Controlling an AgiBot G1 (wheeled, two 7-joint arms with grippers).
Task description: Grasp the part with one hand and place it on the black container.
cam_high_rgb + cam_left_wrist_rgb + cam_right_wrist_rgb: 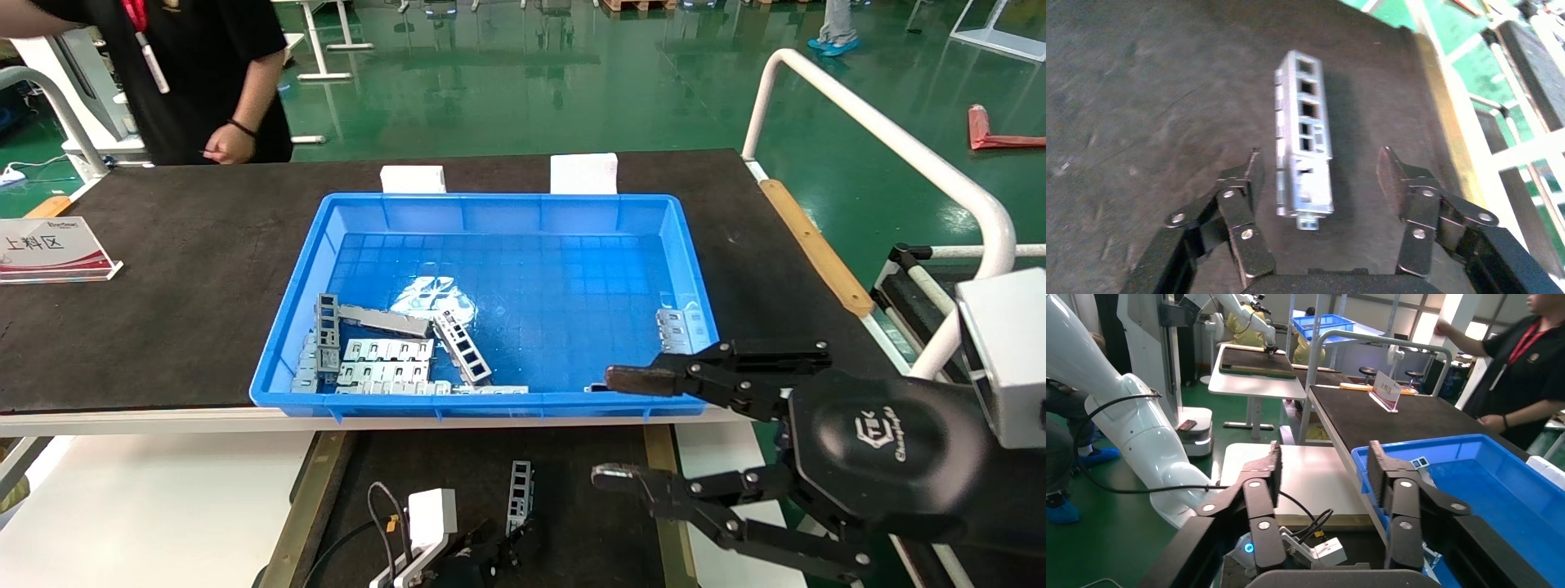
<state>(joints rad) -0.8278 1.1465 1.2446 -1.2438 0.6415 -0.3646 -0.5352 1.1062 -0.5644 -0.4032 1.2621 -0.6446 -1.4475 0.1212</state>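
Note:
The part (pixel 520 494), a slim silver-grey bar with rectangular cut-outs, lies on the dark floor of the black container (pixel 458 465) just in front of the table. My left gripper (pixel 502 549) is open right in front of it. In the left wrist view the part (pixel 1303 141) lies flat between the spread fingers of the left gripper (pixel 1319 160), touching neither, on the container's floor (pixel 1156 122). My right gripper (pixel 621 425) is open and empty, hovering by the blue bin's front right corner; it also shows in the right wrist view (pixel 1321 471).
A blue gridded bin (pixel 507 212) on the black tabletop mat holds several grey metal parts (pixel 384 359) at its front left and one (pixel 682 327) at the right. A person (pixel 204 73) stands at the back left. A sign (pixel 49 249) stands left, a white rail (pixel 882 131) right.

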